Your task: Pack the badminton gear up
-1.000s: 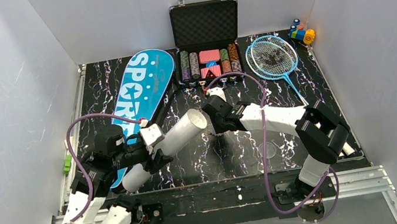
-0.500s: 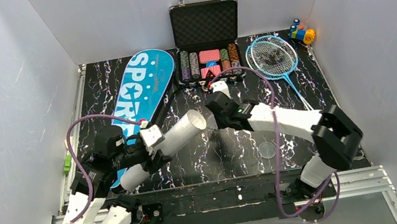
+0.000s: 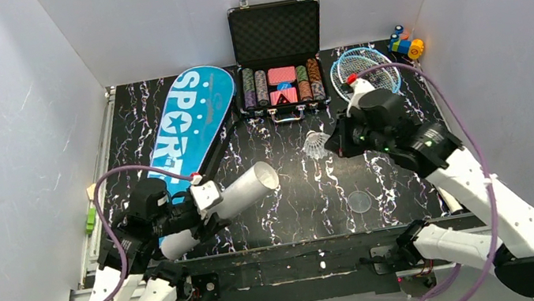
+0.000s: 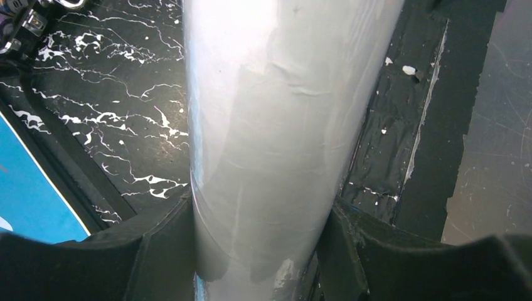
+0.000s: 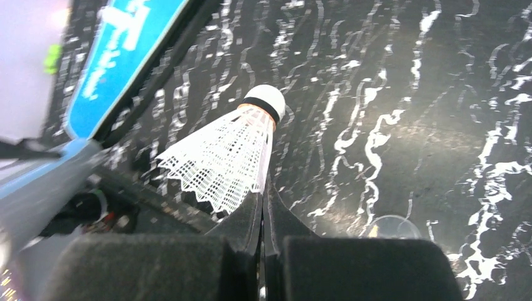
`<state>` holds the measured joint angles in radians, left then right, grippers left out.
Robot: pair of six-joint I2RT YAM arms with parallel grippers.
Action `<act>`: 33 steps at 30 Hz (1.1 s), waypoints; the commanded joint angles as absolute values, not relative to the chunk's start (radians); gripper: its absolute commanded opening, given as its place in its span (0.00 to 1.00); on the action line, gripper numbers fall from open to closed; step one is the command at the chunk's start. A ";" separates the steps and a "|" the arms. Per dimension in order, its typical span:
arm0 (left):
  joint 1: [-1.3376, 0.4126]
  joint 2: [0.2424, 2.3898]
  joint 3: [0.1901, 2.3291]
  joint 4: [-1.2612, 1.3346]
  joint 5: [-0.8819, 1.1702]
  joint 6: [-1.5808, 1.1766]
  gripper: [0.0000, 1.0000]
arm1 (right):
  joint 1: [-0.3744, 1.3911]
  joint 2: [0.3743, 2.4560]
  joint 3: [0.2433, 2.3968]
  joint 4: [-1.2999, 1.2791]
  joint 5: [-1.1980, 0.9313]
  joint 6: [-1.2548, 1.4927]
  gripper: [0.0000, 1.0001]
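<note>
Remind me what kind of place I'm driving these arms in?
Most likely a lab test booth: plain white walls box in a black marbled table, two robot arms are mounted at its near edge, and the racket bag, poker chip case and toy blocks look like staged props.

The black, white-veined table (image 3: 294, 194) carries a long blue bag (image 3: 188, 126) lying at ten o'clock and an open poker-chip case (image 3: 282, 84) at twelve. Light-blue rackets (image 3: 372, 61) lie at one o'clock, toy blocks (image 3: 405, 43) sit in the corner beyond them, and a small clear disc (image 3: 359, 201) lies at five.
</note>
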<state>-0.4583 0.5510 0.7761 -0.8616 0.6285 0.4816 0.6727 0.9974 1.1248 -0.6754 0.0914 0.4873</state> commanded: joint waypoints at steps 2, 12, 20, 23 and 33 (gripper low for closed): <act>-0.457 0.532 0.751 -0.853 0.642 0.539 0.27 | 0.653 0.927 1.289 -0.826 -0.187 0.505 0.01; -0.457 0.474 0.722 -0.861 0.674 0.651 0.26 | 0.653 0.928 1.332 -0.727 -0.601 0.627 0.01; -0.457 0.498 0.729 -0.869 0.661 0.669 0.25 | 0.653 0.931 1.272 -0.685 -0.762 0.662 0.01; -0.457 0.512 0.732 -0.861 0.668 0.666 0.24 | 0.654 0.930 1.258 -0.689 -0.796 0.669 0.01; -0.457 0.524 0.744 -0.831 0.686 0.655 0.21 | 0.692 0.963 1.183 -0.570 -0.826 0.747 0.01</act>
<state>-0.4583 0.5179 0.7151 -0.8799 0.6525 0.6548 0.6640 0.9451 1.2045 -0.6815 -0.7856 0.7010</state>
